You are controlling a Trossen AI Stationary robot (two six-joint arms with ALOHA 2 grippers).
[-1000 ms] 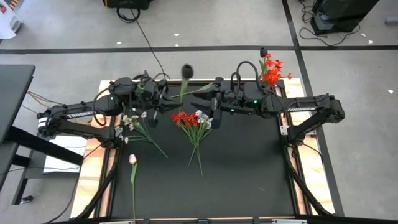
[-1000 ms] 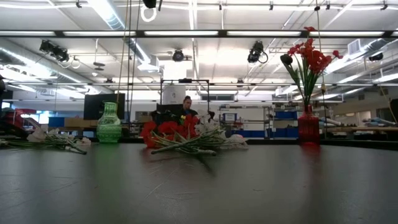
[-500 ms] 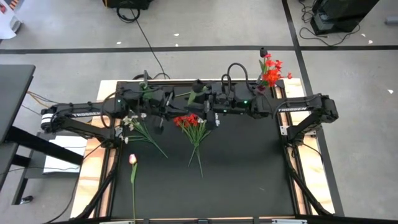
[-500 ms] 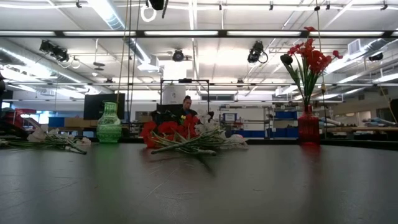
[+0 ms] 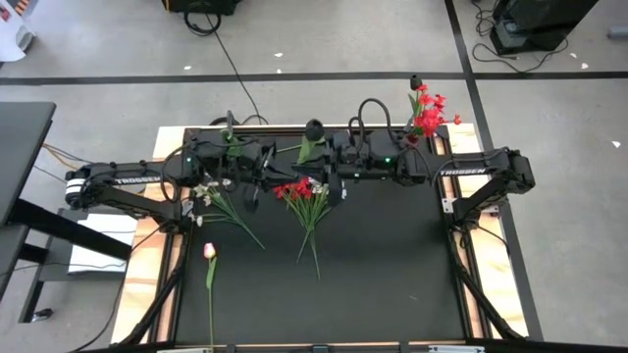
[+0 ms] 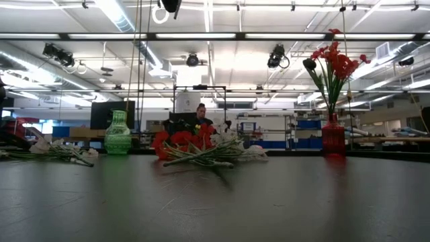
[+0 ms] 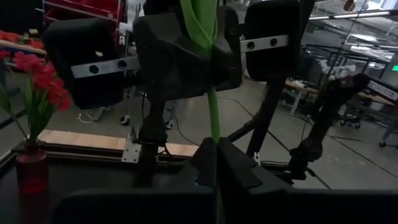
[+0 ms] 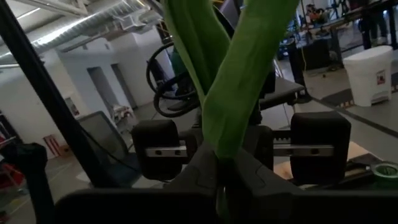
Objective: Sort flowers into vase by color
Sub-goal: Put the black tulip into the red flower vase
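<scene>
A flower with a dark bloom [image 5: 315, 127] and green leaves [image 5: 303, 148] stands upright in the air over the table's far middle. My left gripper [image 7: 214, 155] and my right gripper [image 8: 219, 165] face each other there, both shut on it. A red vase [image 6: 332, 136] with red flowers [image 5: 428, 110] stands at the far right. A green vase [image 6: 117, 133] stands at the far left. On the table lie a red-and-white bunch [image 5: 306, 196], white flowers [image 5: 221, 196] and a pink bud [image 5: 209, 252]. My left gripper pinches the thin green stem [image 7: 214, 127] between its two fingers, coming level from the table's left. The fingers lie across the stem, which rises upright above them, clear of the table. My right gripper pinches the flower at the base of its green leaves [image 8: 219, 140] between its two fingers, coming level from the table's right. The leaves fan upward from the fingers, and the flower is clear of the table.
Both arms [image 5: 128, 178] [image 5: 471, 172] stretch across the table's far part, above the lying flowers. The near half of the black table [image 5: 392, 284] holds the pink bud's stem at the left and the stem ends of the red-and-white bunch near the middle. A person [image 6: 200, 113] sits in the room behind.
My left gripper has carried the flower toward the table's right, and my right gripper has come toward the table's left to meet it. The dark bloom has moved right and slightly nearer. Over the last half second both arms have stayed almost still.
</scene>
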